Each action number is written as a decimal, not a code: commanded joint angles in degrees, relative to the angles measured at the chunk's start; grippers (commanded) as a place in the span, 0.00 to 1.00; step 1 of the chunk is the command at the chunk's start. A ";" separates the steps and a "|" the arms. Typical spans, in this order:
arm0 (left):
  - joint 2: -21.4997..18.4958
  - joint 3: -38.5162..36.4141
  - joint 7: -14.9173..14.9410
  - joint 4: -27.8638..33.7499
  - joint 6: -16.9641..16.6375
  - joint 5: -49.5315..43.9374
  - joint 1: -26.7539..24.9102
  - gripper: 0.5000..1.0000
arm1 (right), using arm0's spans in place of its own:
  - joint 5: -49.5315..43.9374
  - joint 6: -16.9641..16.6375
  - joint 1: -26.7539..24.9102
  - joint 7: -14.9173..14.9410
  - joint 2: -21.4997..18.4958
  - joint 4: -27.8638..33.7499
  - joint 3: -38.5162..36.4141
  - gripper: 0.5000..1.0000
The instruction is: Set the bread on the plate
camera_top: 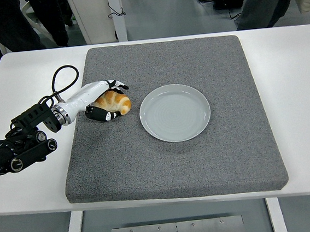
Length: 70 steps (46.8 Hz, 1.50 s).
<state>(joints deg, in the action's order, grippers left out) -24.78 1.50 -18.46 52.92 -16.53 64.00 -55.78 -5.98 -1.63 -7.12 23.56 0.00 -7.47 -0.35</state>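
On the white surface [302, 107] lies a grey mat [175, 158]. The empty plate [175, 112] sits at its centre. At the plate's nine o'clock, the left hand [99, 99] curls around the bread [111, 102], grasping it on the mat.

A big grey mat [203, 160] lies on the white table [302, 107], and a round pale plate [175, 112] sits near the middle of the mat with nothing on it. At 9 o'clock from the plate, close by but not touching it, lies the golden bread [113, 102], and the robot's left hand [102, 99] is curled around it, fingers on the far side and thumb on the near side. At 12 o'clock, past the far edge of the table, people in dark clothes [3, 26] stand on the floor.
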 commanded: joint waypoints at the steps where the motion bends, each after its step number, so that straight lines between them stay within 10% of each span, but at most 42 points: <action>1: 0.08 -0.10 0.00 -0.19 0.18 0.07 -0.03 0.00 | 0.00 -0.04 0.00 -0.01 0.00 0.00 0.00 1.00; 70: -5.02 -6.34 -0.97 -0.28 5.99 -1.69 -27.54 0.00 | 0.00 -0.04 0.00 -0.01 0.00 0.00 0.00 1.00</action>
<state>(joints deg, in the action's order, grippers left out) -29.89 -4.88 -19.52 52.66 -10.46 62.33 -83.25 -5.97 -1.66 -7.10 23.55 0.00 -7.47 -0.35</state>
